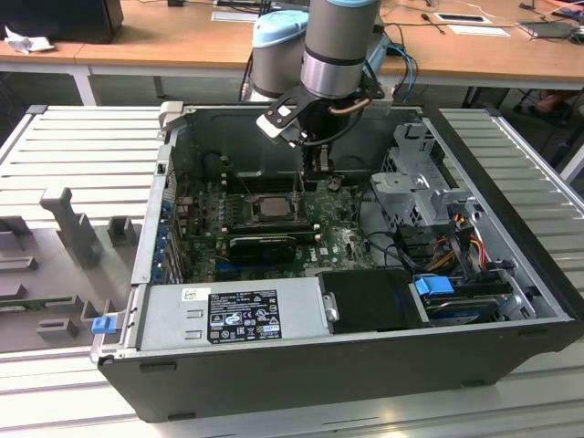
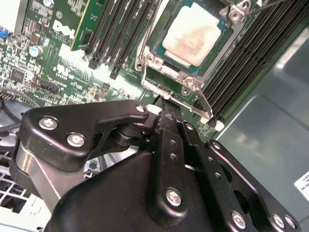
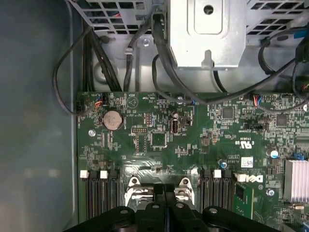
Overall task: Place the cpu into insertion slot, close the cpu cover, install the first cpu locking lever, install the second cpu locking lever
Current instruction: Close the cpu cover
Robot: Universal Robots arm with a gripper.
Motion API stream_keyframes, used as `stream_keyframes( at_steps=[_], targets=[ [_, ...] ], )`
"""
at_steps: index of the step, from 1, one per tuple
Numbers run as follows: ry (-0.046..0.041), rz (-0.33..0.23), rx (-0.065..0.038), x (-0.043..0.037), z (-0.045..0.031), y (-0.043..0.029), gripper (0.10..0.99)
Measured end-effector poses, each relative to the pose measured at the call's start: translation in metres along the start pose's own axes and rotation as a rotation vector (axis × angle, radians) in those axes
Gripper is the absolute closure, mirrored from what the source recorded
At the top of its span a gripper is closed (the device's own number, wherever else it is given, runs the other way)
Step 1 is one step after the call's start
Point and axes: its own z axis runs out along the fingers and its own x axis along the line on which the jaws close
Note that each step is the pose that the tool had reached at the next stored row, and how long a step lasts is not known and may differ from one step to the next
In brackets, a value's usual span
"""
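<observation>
The end effector [image 2: 165, 102], fingers pressed together, hangs at the edge of the insertion slot [image 2: 166, 73], where the cpu [image 2: 193, 36] sits beside the open cpu cover [image 2: 150, 62], inside the computer case [image 1: 365, 365]

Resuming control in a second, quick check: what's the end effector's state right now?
End effector: closed, fingertips together beside the cpu cover; they pinch nothing.
</observation>
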Motion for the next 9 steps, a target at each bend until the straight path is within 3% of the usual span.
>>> stream_keyframes(
  at_steps=[7, 9],
  targets=[
    [0.0, 0.0, 0.0, 0.0, 0.0009, -0.0168, 0.98],
    [-0.0001, 0.0, 0.0, 0.0, 0.0044, -0.0213, 0.98]
  ],
)
